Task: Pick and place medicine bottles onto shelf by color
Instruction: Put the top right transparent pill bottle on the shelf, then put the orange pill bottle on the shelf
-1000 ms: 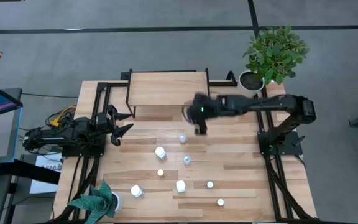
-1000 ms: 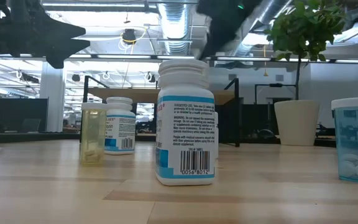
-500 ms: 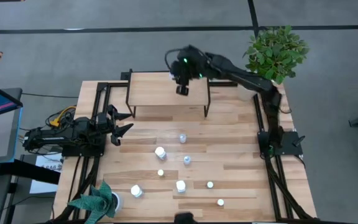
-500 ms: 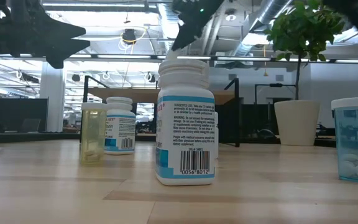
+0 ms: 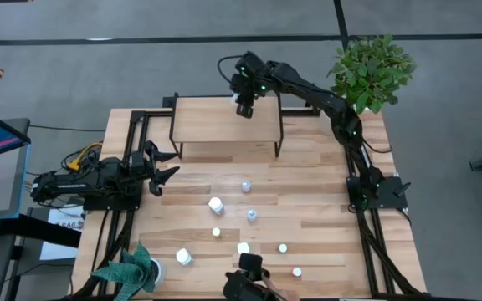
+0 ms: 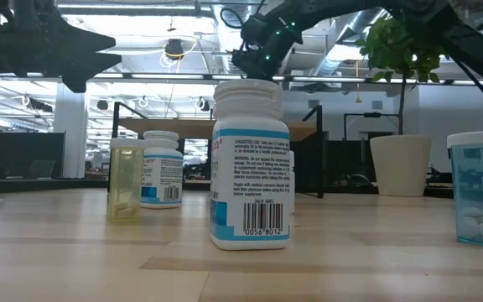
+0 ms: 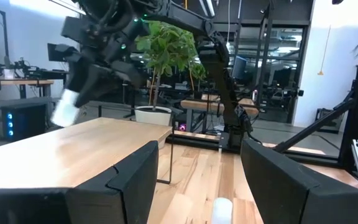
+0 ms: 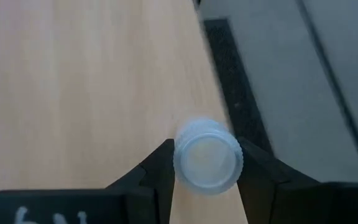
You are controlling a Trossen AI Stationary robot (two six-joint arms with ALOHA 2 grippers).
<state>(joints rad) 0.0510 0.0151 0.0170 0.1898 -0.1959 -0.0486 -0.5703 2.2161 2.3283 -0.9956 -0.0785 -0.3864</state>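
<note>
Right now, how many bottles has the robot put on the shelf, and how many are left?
None are standing on the shelf yet. The right gripper is shut on a pale bottle, holding it above the shelf's far edge. About seven more bottles wait on the table. The left gripper rests open at the table's left side.

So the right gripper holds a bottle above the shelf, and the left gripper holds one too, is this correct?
Not quite. The right gripper does hold a pale bottle above the shelf, but the left gripper holds nothing: the left wrist view shows its fingers open and empty, waiting at the table's left side.
</note>
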